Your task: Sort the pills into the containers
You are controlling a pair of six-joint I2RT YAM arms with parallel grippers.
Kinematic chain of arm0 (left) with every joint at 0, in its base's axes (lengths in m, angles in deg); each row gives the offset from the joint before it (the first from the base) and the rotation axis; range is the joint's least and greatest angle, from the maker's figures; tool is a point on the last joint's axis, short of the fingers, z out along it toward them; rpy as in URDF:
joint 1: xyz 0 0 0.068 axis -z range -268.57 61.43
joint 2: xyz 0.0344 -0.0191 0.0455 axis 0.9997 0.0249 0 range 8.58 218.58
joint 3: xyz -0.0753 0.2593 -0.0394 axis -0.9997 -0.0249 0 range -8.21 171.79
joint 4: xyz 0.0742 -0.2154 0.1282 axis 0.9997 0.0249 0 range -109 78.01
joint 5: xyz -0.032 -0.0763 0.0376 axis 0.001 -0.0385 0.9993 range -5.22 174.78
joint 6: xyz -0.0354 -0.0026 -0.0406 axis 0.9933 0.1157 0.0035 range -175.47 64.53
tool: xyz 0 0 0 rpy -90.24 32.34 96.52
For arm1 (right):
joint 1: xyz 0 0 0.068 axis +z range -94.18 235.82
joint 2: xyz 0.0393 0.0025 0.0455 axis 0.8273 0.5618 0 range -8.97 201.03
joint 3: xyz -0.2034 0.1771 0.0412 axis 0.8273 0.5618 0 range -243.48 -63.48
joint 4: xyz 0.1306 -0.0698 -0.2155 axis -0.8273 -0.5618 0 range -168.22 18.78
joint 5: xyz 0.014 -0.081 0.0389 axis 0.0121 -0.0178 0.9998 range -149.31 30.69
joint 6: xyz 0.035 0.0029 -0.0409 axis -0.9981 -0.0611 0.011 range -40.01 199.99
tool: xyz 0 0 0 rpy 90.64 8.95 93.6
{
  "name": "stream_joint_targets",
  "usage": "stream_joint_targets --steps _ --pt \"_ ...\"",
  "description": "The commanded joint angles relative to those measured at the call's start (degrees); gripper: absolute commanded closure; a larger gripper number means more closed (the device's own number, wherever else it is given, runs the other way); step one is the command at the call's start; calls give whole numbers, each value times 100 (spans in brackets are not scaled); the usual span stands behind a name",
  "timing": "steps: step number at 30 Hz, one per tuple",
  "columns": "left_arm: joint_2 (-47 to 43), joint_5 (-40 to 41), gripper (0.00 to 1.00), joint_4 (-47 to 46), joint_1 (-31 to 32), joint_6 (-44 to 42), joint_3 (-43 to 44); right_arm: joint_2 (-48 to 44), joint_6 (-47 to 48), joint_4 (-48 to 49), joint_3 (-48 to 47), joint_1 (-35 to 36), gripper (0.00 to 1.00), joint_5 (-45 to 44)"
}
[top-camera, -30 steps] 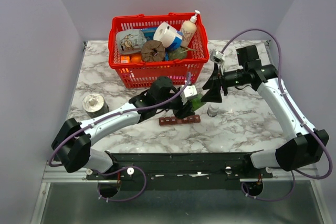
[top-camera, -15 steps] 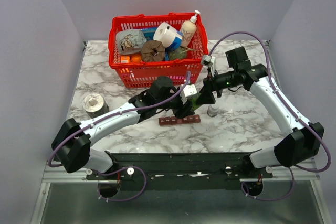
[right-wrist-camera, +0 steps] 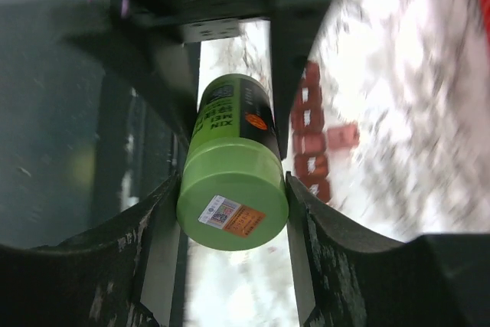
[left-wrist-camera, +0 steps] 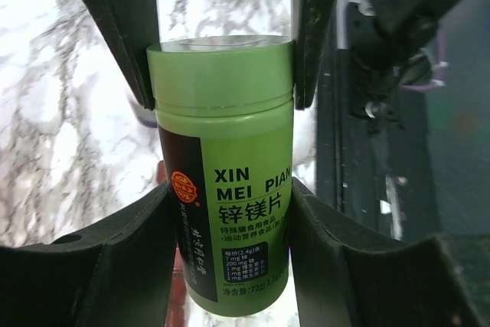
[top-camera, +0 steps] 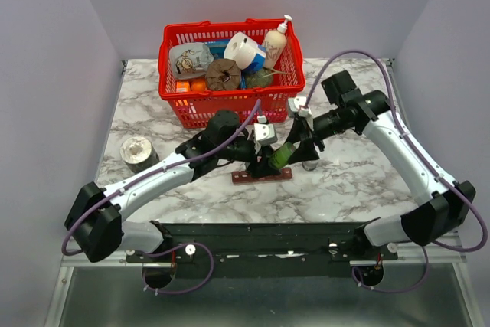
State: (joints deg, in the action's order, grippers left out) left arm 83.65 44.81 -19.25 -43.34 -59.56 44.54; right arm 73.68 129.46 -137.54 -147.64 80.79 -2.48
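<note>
The containers are a narrow dark red-brown strip (top-camera: 262,175) of small lidded compartments, lying on the marble table just in front of both grippers. It also shows in the right wrist view (right-wrist-camera: 310,143), with one lid standing out to the side. My left gripper (top-camera: 272,161) (left-wrist-camera: 230,266) is shut on the body of a green bottle (top-camera: 281,154) (left-wrist-camera: 222,158) and holds it tilted above the strip. My right gripper (top-camera: 297,145) (right-wrist-camera: 233,212) is closed around that bottle's green cap (right-wrist-camera: 232,201), its fingers touching both sides. No loose pills show.
A tiny clear bottle with a grey-white cap (top-camera: 310,162) stands just right of the grippers. A red basket (top-camera: 230,99) full of household items sits behind them. A grey round tin (top-camera: 136,149) stands at the left. The black base rail runs along the near edge.
My right gripper has come left and down from beside the basket onto the green bottle's cap. My left gripper has tilted the bottle toward it.
</note>
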Motion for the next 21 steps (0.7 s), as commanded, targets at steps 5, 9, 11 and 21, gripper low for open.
stream_joint_targets --steps 5,9,11,21 --pt "-1 -1664 100 947 -129 -355 174 -681 3033 172 550 904 77 -41" --pt "-141 -1173 100 1106 -129 -574 121 -487 1746 296 225 922 53 -111" --pt "-360 -552 100 1106 -129 -706 43 -364 1015 235 6 887 13 -182" --pt "-1311 1875 100 -79 283 -505 -722 -733 -4333 2148 725 386 0 -1074"
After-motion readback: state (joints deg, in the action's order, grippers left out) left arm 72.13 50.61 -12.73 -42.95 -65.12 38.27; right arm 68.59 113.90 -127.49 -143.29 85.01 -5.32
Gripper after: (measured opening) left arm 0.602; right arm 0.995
